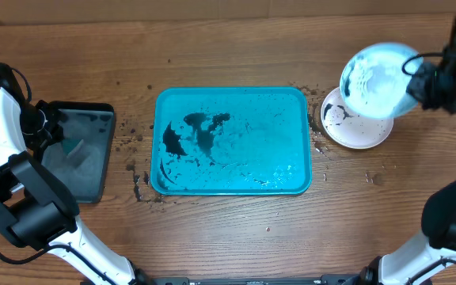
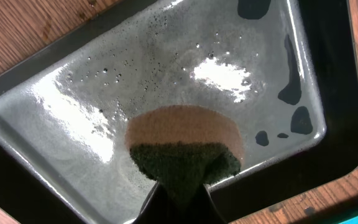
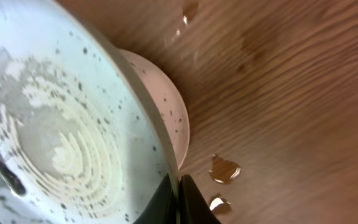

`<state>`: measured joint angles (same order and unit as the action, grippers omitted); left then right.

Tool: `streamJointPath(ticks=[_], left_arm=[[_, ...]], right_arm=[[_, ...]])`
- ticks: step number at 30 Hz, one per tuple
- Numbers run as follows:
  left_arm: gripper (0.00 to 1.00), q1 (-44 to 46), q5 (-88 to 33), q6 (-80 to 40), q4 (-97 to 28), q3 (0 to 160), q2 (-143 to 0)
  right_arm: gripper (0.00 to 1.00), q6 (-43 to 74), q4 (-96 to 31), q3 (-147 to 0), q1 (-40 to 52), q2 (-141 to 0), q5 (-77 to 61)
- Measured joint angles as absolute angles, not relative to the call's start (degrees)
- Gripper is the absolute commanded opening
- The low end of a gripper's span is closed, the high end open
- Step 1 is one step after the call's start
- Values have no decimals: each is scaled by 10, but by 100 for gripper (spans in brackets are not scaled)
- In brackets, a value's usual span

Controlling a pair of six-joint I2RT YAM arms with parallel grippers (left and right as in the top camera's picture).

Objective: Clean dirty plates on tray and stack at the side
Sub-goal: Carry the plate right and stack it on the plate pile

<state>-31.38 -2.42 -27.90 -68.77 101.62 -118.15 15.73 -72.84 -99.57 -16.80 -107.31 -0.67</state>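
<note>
Light-blue plate (image 1: 374, 79) hangs steeply tilted at about 2 o'clock from the turquoise tray (image 1: 232, 188), its rim pinched between the closed fingers of the right gripper (image 3: 176, 190). It sits over the white plate (image 1: 362, 133), which lies flat on the table, seemingly so it can be lowered on top as the next layer of the stack. Whether the two touch is unclear. Soapy film and specks cling to its face. At 9 o'clock, the left gripper (image 2: 179, 186) is clamped on the sponge (image 2: 182, 143) over the black tray (image 2: 334, 81), probably so drips fall into that basin. The turquoise tray holds only dirty water, and no green plate shows.
</note>
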Motion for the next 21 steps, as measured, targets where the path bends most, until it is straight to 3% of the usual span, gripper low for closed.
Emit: streamJointPath(ticks=[4, 7, 9, 10, 12, 21], left_arm=[[4, -314, -24, -279, -687, 1016, -1181], [4, -314, -24, -279, -686, 1016, -1181], [4, -314, -24, -279, -685, 1016, -1181], [4, -314, -24, -279, -685, 1016, -1181], [4, -314, -24, -279, -684, 1016, -1181], [4, -314, -24, -279, -653, 1016, -1181]], right_arm=[[4, 164, -648, -884, -184, -1079, -54], [13, 166, -608, -836, -183, -1079, -75], [26, 167, -602, -828, -182, -1079, -82], [38, 173, -602, -827, -182, -1079, -88], [46, 172, -604, -828, -182, -1079, -95], [53, 161, -653, -878, -177, -1071, -186]])
